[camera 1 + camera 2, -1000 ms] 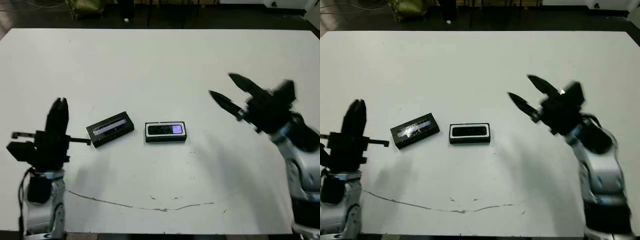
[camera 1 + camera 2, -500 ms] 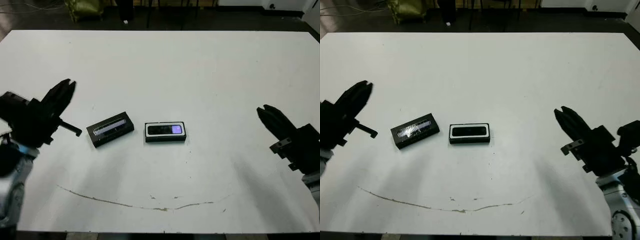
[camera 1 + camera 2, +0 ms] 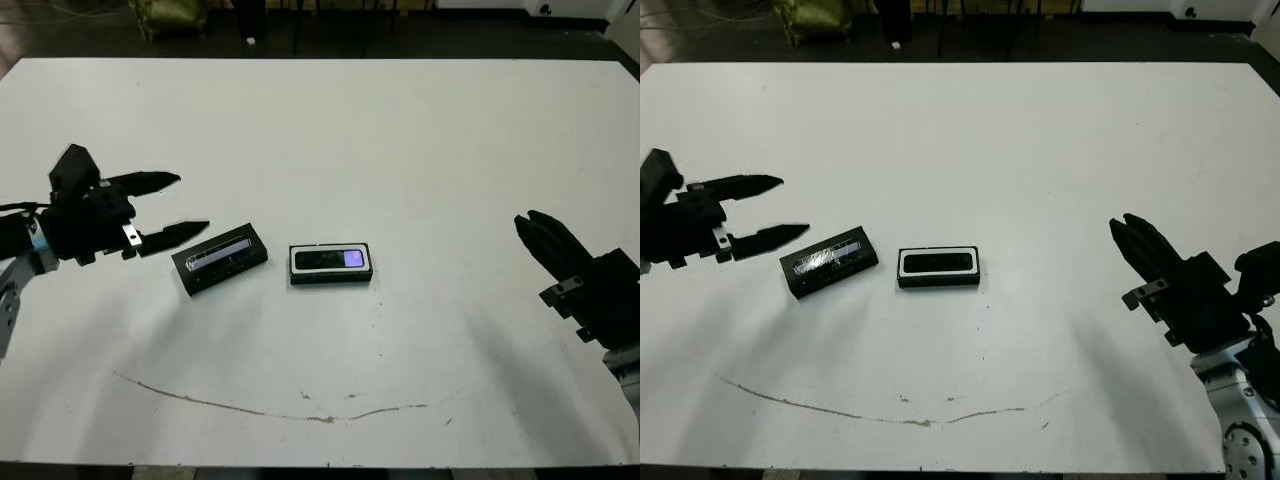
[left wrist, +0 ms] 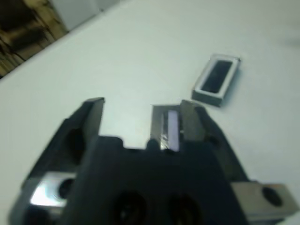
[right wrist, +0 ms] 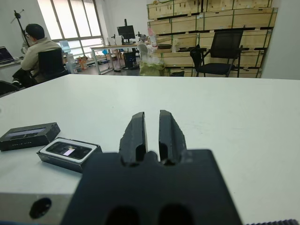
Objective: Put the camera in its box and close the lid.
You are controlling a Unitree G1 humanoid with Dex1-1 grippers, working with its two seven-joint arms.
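Left tool (image 3: 180, 206) spread wide beside lid (image 3: 220, 258); camera (image 3: 331, 259) in box (image 3: 331, 276) — right tool (image 5: 151, 124) narrow, well apart

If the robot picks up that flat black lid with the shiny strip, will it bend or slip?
The lid looks like a boxy, straight-edged panel, so it probably stays stiff rather than bending. Its silvery strip looks glossy, so it might slip between the left gripper's open fingers. It lies flat on the table, so it shouldn't roll.
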